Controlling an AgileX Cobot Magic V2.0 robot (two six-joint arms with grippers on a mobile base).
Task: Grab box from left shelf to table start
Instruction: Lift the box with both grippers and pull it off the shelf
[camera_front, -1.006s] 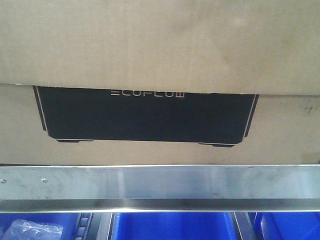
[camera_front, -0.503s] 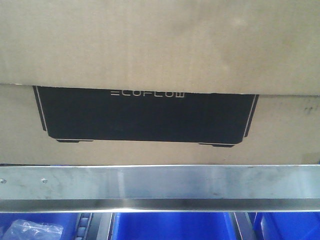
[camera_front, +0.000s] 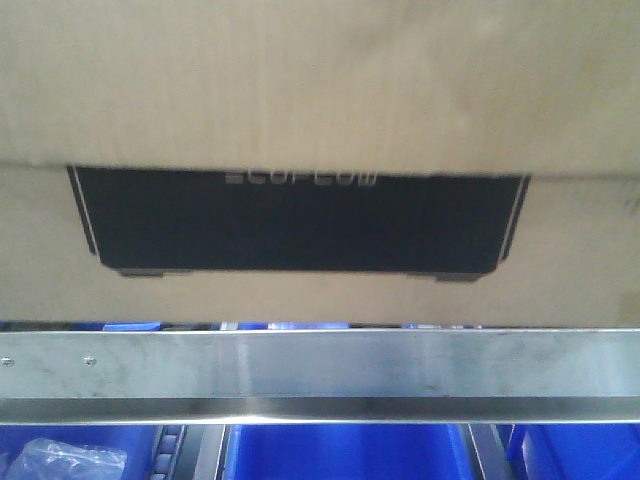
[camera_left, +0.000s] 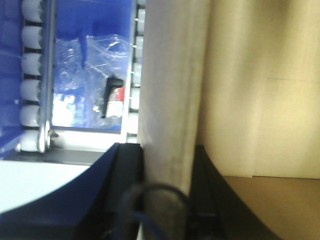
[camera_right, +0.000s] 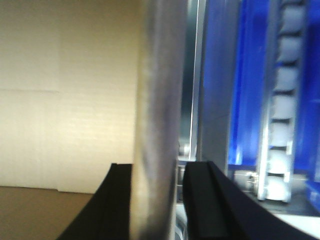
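Above the left shelf (camera_front: 320, 365), the box (camera_front: 300, 100) has risen slightly, left pincer (camera_left: 167, 150) and right pincer (camera_right: 157, 167) apparently clenched on it.

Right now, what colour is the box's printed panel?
The panel on the box is black with white lettering; best in front view.

Your left gripper (camera_left: 162, 157) sets its two black fingers (camera_left: 124, 190) flat against both faces of an upright edge of the box (camera_left: 165, 90); your right gripper (camera_right: 157, 172) mirrors it, fingers (camera_right: 200, 200) clamped likewise
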